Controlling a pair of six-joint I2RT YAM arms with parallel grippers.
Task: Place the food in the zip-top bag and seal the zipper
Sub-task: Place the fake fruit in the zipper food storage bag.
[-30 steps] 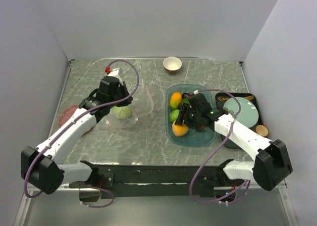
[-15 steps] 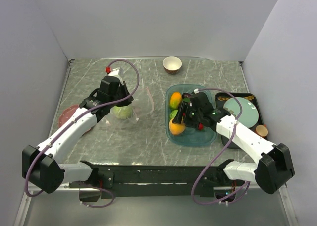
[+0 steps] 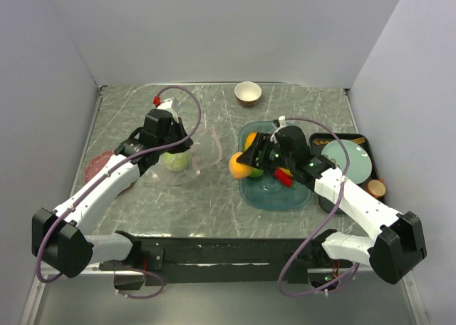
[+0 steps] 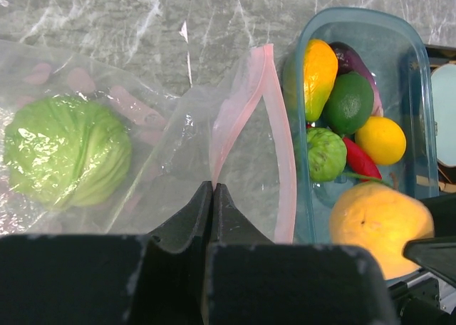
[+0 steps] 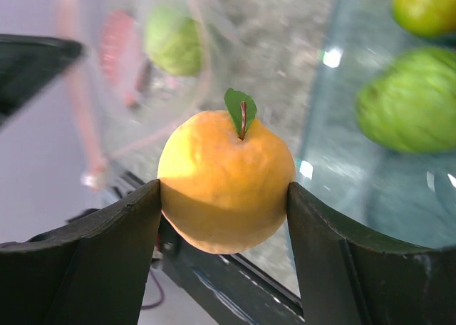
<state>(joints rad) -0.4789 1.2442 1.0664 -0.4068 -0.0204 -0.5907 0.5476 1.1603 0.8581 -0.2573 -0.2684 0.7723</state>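
My right gripper (image 3: 246, 165) is shut on an orange (image 3: 239, 166) with a green leaf and holds it above the left rim of the teal tray (image 3: 281, 197); the orange fills the right wrist view (image 5: 226, 180). My left gripper (image 4: 214, 189) is shut on the pink zipper strip (image 4: 239, 104) of the clear zip-top bag (image 3: 187, 154), holding its mouth open toward the tray. A green cabbage (image 4: 68, 150) lies inside the bag. In the tray sit a yellow-orange fruit (image 4: 318, 72), a lime (image 4: 349, 102), a lemon (image 4: 380, 140), a bumpy green fruit (image 4: 325, 154), a red chili (image 4: 361, 161) and an eggplant (image 4: 356, 60).
A cream-and-brown bowl (image 3: 248, 93) stands at the back. A black tray with a pale round plate (image 3: 349, 160) is at the right. A dark red flat thing (image 3: 98, 165) lies left of the bag. Grey walls close in three sides.
My right gripper has lifted the orange out of the tray and carried it left, over the tray's left rim toward the bag. The left gripper and bag have not moved.
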